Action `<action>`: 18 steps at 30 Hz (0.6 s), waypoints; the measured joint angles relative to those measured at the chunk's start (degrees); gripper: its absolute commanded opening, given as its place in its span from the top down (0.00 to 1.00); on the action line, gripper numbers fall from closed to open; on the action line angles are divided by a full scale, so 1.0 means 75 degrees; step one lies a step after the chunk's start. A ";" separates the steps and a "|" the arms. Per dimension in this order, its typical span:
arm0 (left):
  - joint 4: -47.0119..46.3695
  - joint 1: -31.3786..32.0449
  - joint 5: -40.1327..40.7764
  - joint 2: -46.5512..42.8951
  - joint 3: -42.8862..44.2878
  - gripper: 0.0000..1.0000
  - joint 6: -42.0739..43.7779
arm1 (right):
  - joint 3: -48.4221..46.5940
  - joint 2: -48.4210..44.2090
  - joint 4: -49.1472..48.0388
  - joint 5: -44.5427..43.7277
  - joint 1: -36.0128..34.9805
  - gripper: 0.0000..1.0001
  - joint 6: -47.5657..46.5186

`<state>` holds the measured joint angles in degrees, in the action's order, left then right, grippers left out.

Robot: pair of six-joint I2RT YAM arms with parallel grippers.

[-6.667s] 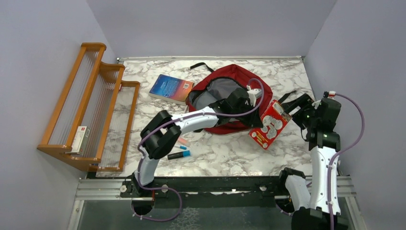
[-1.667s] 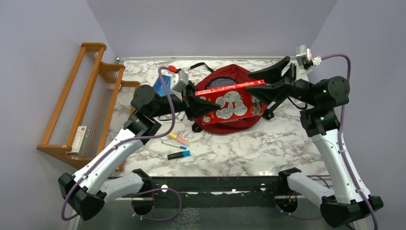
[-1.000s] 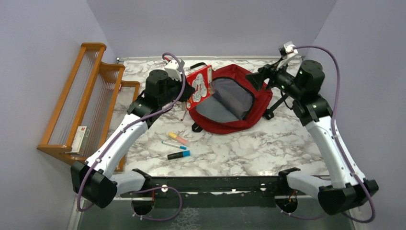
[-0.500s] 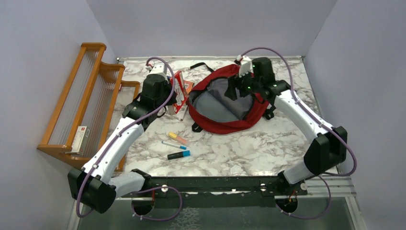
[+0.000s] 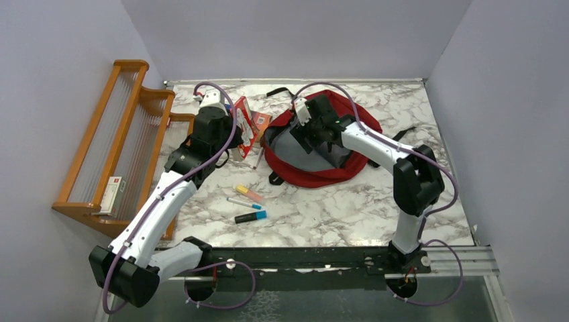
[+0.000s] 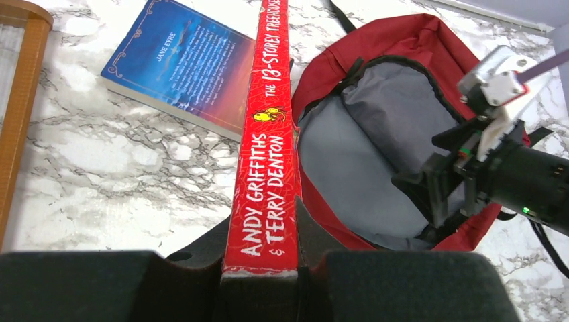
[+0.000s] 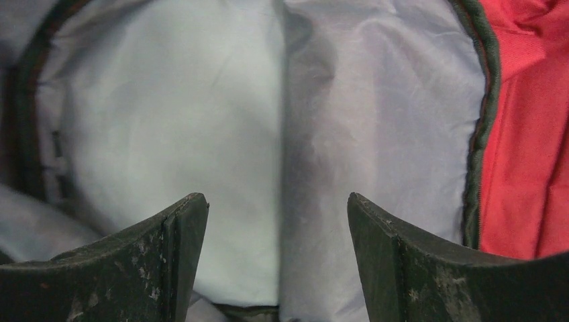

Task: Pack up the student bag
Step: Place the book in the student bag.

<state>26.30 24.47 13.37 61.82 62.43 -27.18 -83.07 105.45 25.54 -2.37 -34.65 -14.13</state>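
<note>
The student bag (image 5: 349, 168), a red backpack, lies open at the back middle of the table and shows its grey lining (image 6: 376, 134). My left gripper (image 5: 231, 134) is shut on a red book (image 5: 245, 126), which stands on edge just left of the bag's mouth. The book's spine (image 6: 265, 154) runs forward from between the left gripper (image 6: 262, 221) fingers. My right gripper (image 5: 315, 137) hangs over the bag's opening, open and empty. In the right wrist view the right gripper (image 7: 276, 201) faces the grey lining (image 7: 201, 100), with the red fabric (image 7: 530, 134) at the right.
A blue book (image 6: 181, 64) lies flat left of the bag, partly behind the red book. Three markers (image 5: 249, 204) lie on the marble nearer the arms. A wooden rack (image 5: 127, 147) along the left wall holds a small box (image 5: 113, 194). Black straps (image 5: 278, 92) trail behind the bag.
My right arm has swung left from the bag's right rim to over its opening, and its jaws are about as wide open as before. The left gripper has shifted the red book far left.
</note>
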 measured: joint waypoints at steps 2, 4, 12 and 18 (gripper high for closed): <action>0.0000 0.0000 -0.0003 -0.0003 0.0000 1.00 -0.0020 | -0.0146 0.0233 -0.0020 -0.0283 -0.0003 0.21 -0.0175; -0.0003 0.0000 -0.0009 -0.0003 -0.0003 1.00 -0.0050 | -0.0289 0.0469 -0.0029 -0.0568 -0.0020 0.23 -0.0353; -0.0012 0.0000 -0.0035 -0.0175 -0.0157 1.00 -0.0163 | -0.0425 0.1253 -0.0175 -0.1326 -0.0020 0.29 -0.0729; -0.0017 0.0000 -0.0096 -0.0195 -0.0201 1.00 -0.0216 | -0.0425 0.1612 -0.0262 -0.1594 -0.0023 0.51 -0.0799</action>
<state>26.17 24.47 12.64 60.36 60.93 -28.80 -86.26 117.54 23.57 -14.33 -34.83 -20.12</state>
